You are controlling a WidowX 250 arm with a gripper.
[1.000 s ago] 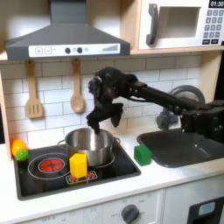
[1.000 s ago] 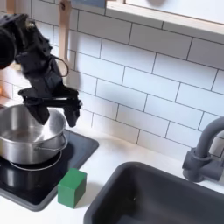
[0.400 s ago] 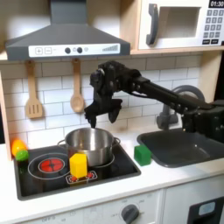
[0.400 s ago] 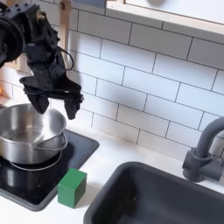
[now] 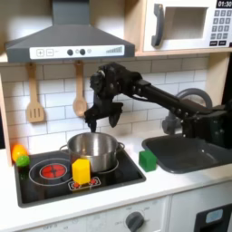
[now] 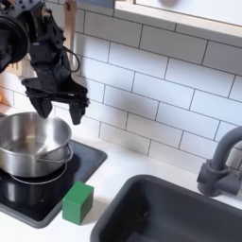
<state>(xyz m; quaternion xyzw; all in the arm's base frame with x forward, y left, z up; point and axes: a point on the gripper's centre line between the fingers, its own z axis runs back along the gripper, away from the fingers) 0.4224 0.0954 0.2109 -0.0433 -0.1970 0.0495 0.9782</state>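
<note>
My black gripper (image 5: 96,117) hangs open above the back rim of a silver pot (image 5: 93,150) on the toy stove (image 5: 116,179). In the second exterior view the gripper (image 6: 59,110) points down with its fingers (image 6: 76,112) spread and nothing between them, a little above the pot (image 6: 33,142) and apart from it. A yellow block (image 5: 82,171) stands on the stove in front of the pot. A green cube (image 5: 148,160) sits just right of the stove, and it appears as the green cube (image 6: 77,202) near the stove's corner in the second exterior view.
A sink (image 5: 195,152) with a grey faucet (image 6: 219,170) lies to the first exterior view's right. A spatula (image 5: 34,95) and wooden spoon (image 5: 80,91) hang on the tiled wall. A yellow-green toy (image 5: 18,154) sits at the stove's left edge. A hood (image 5: 68,41) and microwave (image 5: 186,25) are overhead.
The gripper has risen away from the pot and shifted slightly to the first exterior view's left, staying open. The pot and blocks have not moved.
</note>
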